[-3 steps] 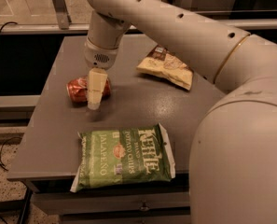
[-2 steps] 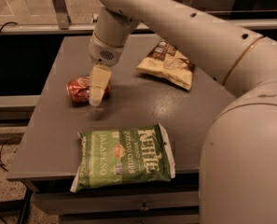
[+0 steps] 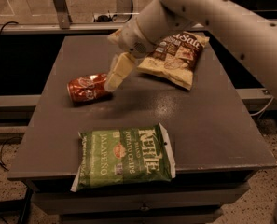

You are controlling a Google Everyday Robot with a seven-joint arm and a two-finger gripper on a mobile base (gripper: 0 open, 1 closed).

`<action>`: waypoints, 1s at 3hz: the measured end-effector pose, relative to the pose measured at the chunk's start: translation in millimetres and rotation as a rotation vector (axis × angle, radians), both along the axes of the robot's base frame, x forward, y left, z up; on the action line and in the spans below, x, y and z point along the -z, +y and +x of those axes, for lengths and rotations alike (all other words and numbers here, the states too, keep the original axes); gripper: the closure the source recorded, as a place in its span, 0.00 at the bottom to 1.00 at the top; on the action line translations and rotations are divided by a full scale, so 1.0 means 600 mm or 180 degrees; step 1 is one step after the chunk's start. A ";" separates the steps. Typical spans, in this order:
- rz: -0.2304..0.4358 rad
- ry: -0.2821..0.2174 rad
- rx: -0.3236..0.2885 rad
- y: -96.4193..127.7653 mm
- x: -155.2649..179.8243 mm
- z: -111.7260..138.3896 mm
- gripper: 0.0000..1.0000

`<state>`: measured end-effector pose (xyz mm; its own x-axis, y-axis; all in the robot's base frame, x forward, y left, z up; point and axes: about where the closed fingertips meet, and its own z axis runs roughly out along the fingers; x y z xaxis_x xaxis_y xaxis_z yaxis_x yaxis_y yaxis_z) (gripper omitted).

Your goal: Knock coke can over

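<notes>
The red coke can point(image 3: 87, 88) lies on its side on the left part of the grey table point(image 3: 212, 120), its length running left to right. My gripper point(image 3: 115, 76) hangs from the white arm just right of the can and slightly above it, its cream fingers pointing down and left toward the can's right end. The finger tips are at the can's right end, and I cannot tell whether they touch it.
A green Kettle jalapeño chip bag point(image 3: 124, 157) lies flat near the table's front edge. A pale chip bag point(image 3: 175, 57) lies at the back right, partly behind my arm. The floor and a metal rail show beyond the table's far edge.
The arm has uncovered more of the table. The gripper has lifted and moved right, off the can's top to its right end. The can still lies on its side.
</notes>
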<state>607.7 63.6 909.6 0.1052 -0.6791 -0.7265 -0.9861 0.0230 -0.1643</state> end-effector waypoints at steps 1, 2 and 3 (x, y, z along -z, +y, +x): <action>0.0459 -0.0365 0.0302 -0.099 -0.061 0.013 0.00; 0.0723 -0.0632 0.0642 -0.188 -0.095 0.030 0.00; 0.0734 -0.0658 0.0697 -0.202 -0.098 0.030 0.00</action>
